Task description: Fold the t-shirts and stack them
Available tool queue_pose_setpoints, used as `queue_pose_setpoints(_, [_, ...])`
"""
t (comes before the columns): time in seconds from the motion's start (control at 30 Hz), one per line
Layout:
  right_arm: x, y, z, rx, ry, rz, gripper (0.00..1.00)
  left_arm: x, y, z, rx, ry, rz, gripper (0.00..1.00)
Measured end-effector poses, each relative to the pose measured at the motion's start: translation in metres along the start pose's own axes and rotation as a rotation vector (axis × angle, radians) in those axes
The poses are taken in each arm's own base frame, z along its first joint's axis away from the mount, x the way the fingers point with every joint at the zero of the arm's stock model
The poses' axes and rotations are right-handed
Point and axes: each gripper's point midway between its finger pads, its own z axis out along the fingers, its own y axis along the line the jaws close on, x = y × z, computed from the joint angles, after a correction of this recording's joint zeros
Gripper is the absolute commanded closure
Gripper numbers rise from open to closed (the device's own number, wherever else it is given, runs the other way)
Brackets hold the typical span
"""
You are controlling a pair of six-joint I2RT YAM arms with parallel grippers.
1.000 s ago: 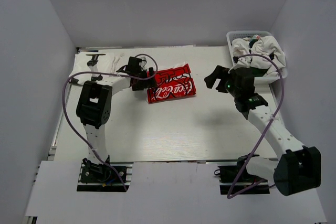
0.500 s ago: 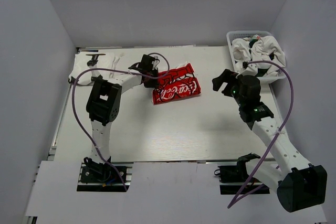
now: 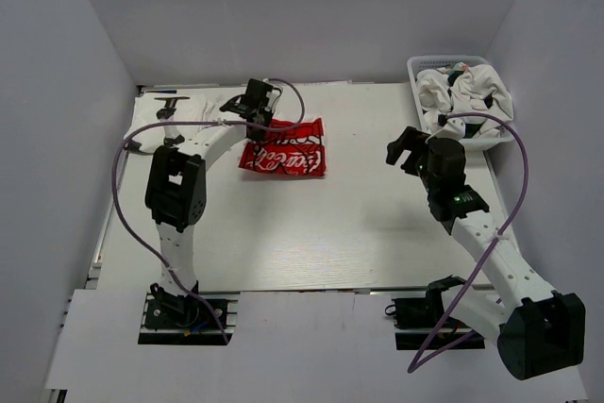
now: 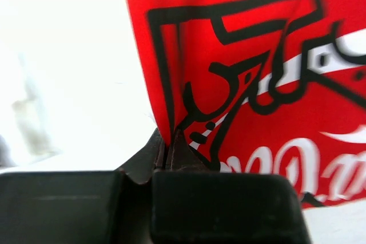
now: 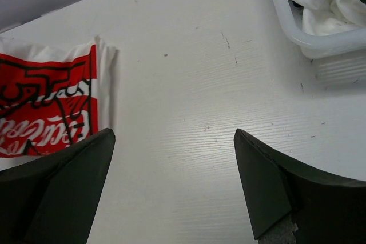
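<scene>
Pinches with the left hand [image 3: 261, 116] the short left edge of the folded t-shirt [image 3: 283, 150], jaws closed tight on red cloth in the left wrist view. Spreads from that grip mostly right and somewhat downward in the overhead frame, just above centre of the desk [image 3: 330, 233], printed side up, long axis running left to right, lettering along it. Hangs wide open and holding nothing at the right hand [image 3: 404, 146], right of centre, well apart from the folded t-shirt, with its short right edge showing at far left of the right wrist view. Leaves the remaining t-shirts [image 3: 467, 92] heaped in the basket [image 3: 415, 68] at upper right, near the right hand and far from the left. Points, as a judgement, to the left hand alone for settling the folded t-shirt, and to the right hand, nearer the basket, for reaching up and right to the next one.
</scene>
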Motion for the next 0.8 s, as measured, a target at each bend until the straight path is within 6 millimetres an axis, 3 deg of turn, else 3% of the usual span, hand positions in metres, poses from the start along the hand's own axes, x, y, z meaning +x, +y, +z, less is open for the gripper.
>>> queue_pose_setpoints(0.13, [0.005, -0.002, 0.004, 0.009, 0.014, -0.009, 0.1, -0.022, 0.042, -0.041, -0.08, -0.081, 0.074, 1.0])
queue_pose_setpoints(0.33, [0.014, -0.005, 0.011, 0.02, 0.043, -0.019, 0.1, -0.036, 0.113, -0.095, -0.185, -0.164, 0.148, 1.0])
queue_pose_setpoints(0.57, [0.024, -0.008, 0.018, 0.033, 0.077, -0.026, 0.1, -0.028, 0.181, -0.102, -0.242, -0.123, 0.175, 1.0])
queue_pose_setpoints(0.8, [0.038, -0.011, 0.026, 0.043, 0.122, -0.032, 0.1, -0.018, 0.234, -0.097, -0.258, -0.088, 0.158, 1.0])
